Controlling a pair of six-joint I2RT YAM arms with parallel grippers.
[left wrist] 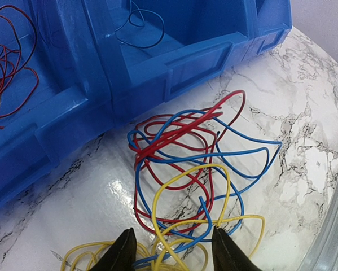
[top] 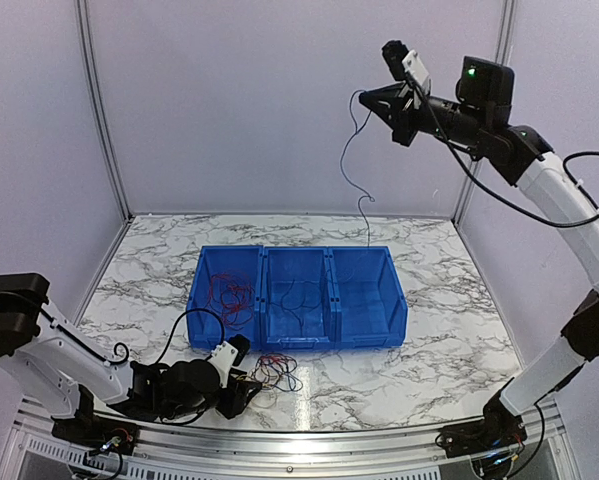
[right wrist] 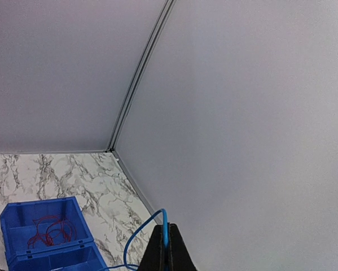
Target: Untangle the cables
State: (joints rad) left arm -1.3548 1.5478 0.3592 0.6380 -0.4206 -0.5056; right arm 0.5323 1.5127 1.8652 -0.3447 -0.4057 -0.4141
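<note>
Right hand (top: 362,97), upper right of the overhead frame, high above the counter (top: 434,290): fingers together, clamped on a blue cable (top: 342,165). That cable hangs in loose bends, with its lower end by the rear rim of the bin's (top: 297,338) right compartment; we cannot tell whether it touches.

Left hand (left wrist: 171,248), lower left, low over the counter: fingers apart, tips either side of yellow and blue strands at the near edge of the tangle of cables (left wrist: 191,169). The tangle (red, blue, yellow) lies on the counter just in front of the bin.

Red cables (top: 231,293) lie in the left compartment, a dark cable (top: 297,297) in the middle one.
</note>
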